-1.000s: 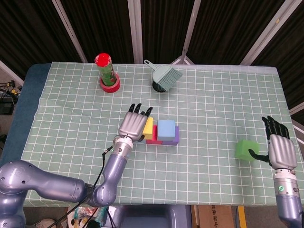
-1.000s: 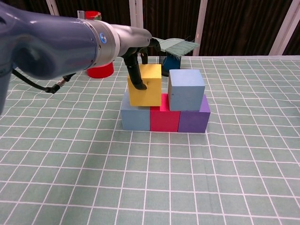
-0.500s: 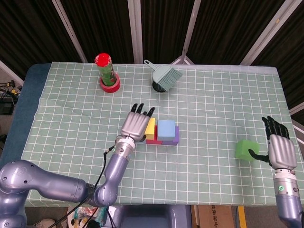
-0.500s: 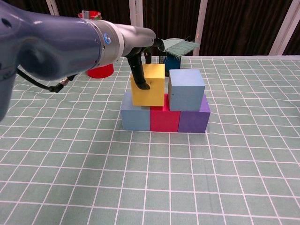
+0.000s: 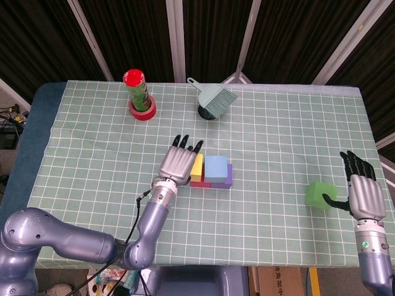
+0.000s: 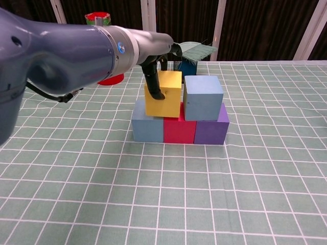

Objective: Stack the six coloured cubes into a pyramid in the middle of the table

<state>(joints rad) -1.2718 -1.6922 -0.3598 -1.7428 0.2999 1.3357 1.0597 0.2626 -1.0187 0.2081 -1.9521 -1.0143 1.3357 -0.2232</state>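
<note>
My left hand (image 5: 178,163) grips a yellow cube (image 6: 164,94), thumb on its front face and fingers behind it. The yellow cube (image 5: 197,168) sits on the second level over a blue-grey cube (image 6: 147,127) and a red cube (image 6: 180,130). A narrow gap separates it from a light blue cube (image 6: 203,97), which rests over the red cube and a purple cube (image 6: 211,130). At the far right a green cube (image 5: 321,195) lies alone on the cloth. My right hand (image 5: 361,191) stands open beside it, thumb pointing at the cube.
A green can with a red lid stands in a red tape roll (image 5: 141,98) at the back left. A dark cup holding a teal brush (image 5: 214,100) stands behind the stack. The checked cloth (image 5: 278,142) covers most of the table.
My left hand has shifted the yellow cube a little to the right, closer to the light blue cube. The right hand and the green cube have stayed put.
</note>
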